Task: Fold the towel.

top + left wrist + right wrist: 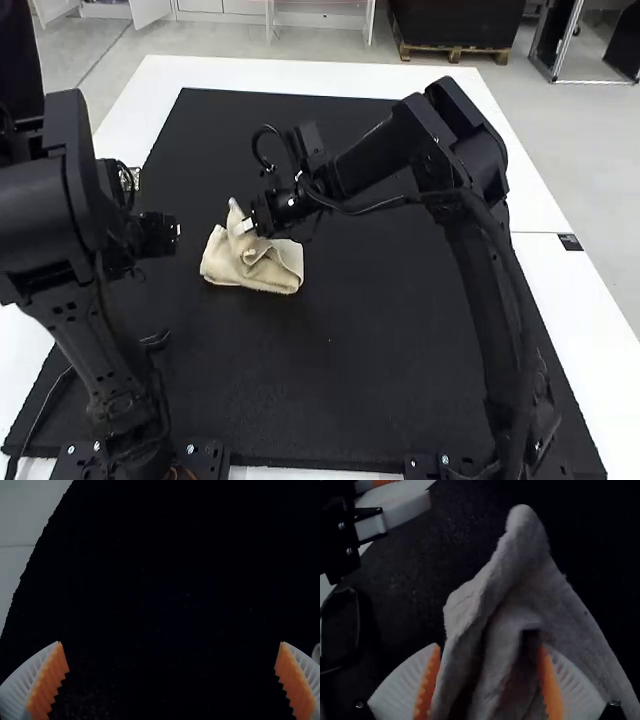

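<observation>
Near the left edge of the table (pixel 130 125), the left pincer (pixel 174 234) is held (spread wide); farther in, the bunched towel (pixel 226 264) has its raised folds loose in the opening right pincer (pixel 246 227).

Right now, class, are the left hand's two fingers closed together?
No, the left hand has its orange pads wide apart, with black mat between them.

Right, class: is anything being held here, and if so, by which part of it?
No, the towel has a raised, bunched part of it loose in the opening right claw; the left claw is open and empty.
</observation>
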Available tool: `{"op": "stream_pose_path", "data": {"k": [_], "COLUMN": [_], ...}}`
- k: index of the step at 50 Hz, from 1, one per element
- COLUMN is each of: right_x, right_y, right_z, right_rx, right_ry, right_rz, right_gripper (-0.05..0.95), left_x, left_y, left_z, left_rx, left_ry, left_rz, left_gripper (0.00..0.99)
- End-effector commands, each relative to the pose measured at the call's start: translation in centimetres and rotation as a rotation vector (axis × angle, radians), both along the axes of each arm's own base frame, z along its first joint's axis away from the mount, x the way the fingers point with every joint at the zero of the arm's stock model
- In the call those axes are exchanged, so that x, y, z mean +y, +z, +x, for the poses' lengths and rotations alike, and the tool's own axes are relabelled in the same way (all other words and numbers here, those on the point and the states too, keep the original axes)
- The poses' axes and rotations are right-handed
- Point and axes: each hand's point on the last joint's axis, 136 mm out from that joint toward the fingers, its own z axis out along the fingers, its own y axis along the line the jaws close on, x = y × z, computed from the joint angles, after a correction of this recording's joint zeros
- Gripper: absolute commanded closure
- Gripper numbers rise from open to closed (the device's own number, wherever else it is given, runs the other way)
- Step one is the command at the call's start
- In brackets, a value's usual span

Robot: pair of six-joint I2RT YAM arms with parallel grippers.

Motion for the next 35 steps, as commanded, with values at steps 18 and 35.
{"op": "stream_pose_path", "data": {"k": [18,35], "right_x": [1.0,0.5], "right_y": [3.8,1.1], "right_z": [-1.6,-2.2], "right_rx": [0.051,0.056], "right_ry": [0.098,0.136], "right_rz": [0.106,0.088], "right_gripper": [0.9,0.92], "left_x": [0.2,0.2], "left_y": [1.4,1.5], "left_z": [0.3,0.4], "left_rx": [-0.044,-0.05], "left_ry": [-0.011,-0.011], "left_rz": [0.023,0.023], "left_gripper": [0.028,0.026]}}
